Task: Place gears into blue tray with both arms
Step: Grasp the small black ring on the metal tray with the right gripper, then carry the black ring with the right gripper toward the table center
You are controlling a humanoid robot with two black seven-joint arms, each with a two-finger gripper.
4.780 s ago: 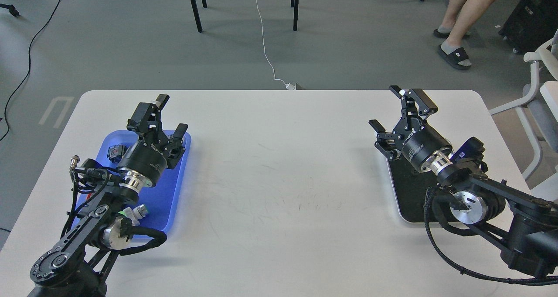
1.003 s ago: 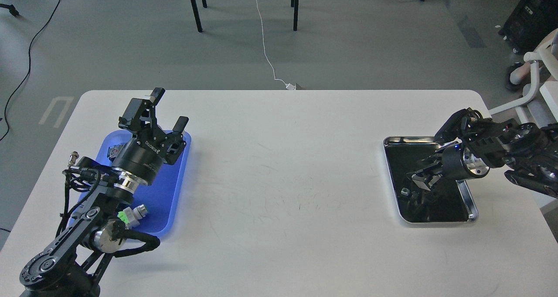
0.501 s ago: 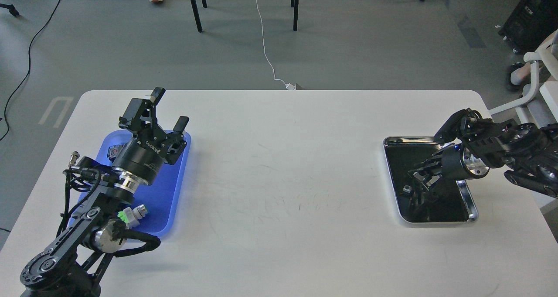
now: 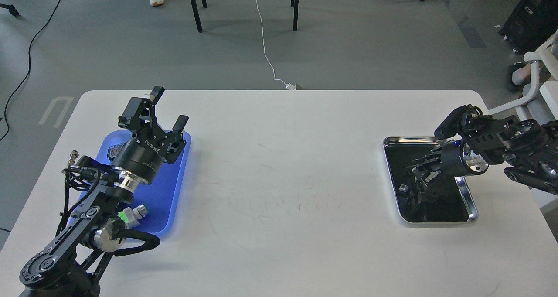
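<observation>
White table (image 4: 279, 166) carries both trays. Blue tray (image 4: 168, 192) at left edge, under left gripper (image 4: 168, 107), fingers spread open, empty. Silver tray (image 4: 468, 201) at right; right gripper (image 4: 416, 172) low over its black inside, finger state cannot tell. Gears not distinguishable against dark tray.

Even, diffuse overhead light fills the frame, bright without harsh contrast. The white desk (image 4: 279, 192) looks slightly washed out, and shadows under both arms are soft and faint. At lower left the blue tray (image 4: 174, 188) casts a bluish glow along its edge. At right, the silver tray (image 4: 468, 201) has a glinting rim and a dark, mirror-like interior. Focus is sharp throughout.
</observation>
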